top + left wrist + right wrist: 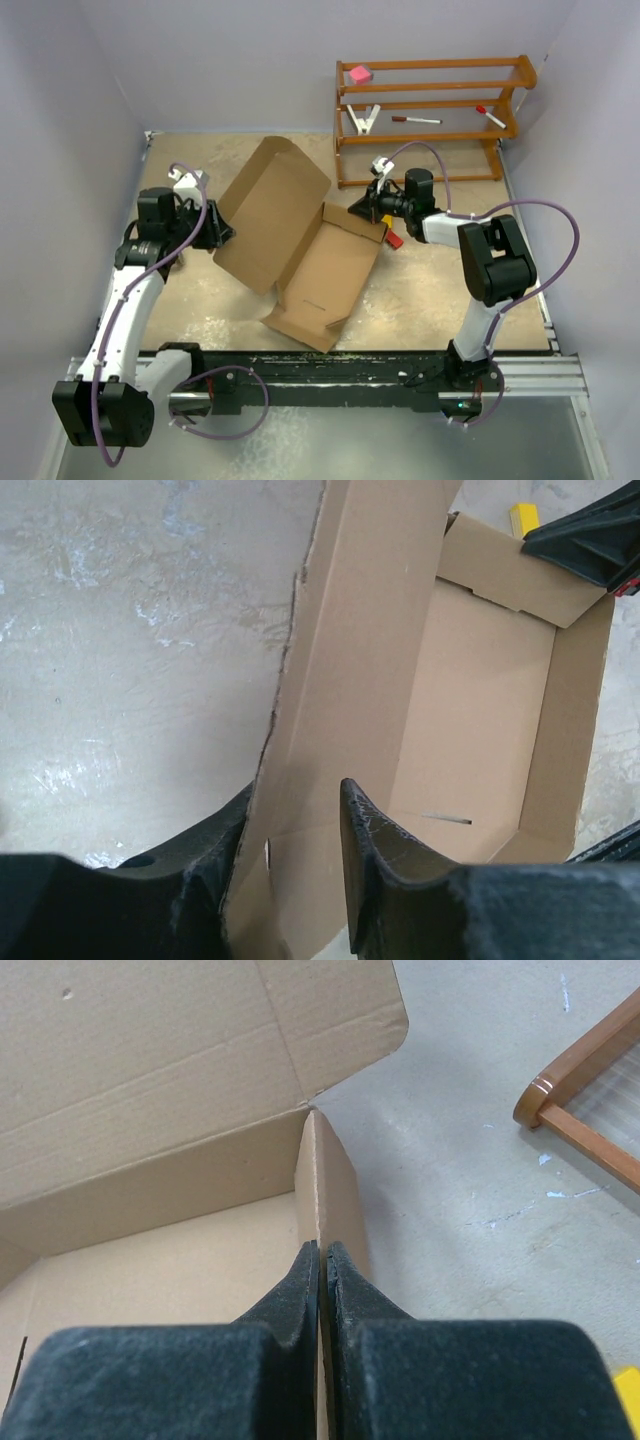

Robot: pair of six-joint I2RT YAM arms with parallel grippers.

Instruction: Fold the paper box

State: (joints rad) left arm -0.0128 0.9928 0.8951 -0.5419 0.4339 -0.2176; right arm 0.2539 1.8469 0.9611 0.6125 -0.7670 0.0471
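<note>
The brown paper box (330, 275) lies open mid-table, its big lid flap (270, 205) raised and leaning left. My left gripper (215, 228) is at the lid's left edge. In the left wrist view its jaws (296, 788) are open and straddle the lid (350, 660): the left finger touches the cardboard, the right finger stands apart from it. My right gripper (368, 208) is at the box's far right corner. In the right wrist view it (322, 1245) is shut on the thin upright side wall (325, 1180) of the box.
A wooden rack (430, 110) stands at the back right with a pink block (360, 73), a white clip and markers on it. A small yellow and red block (392, 238) lies just right of the box. Walls close in the left, back and right sides.
</note>
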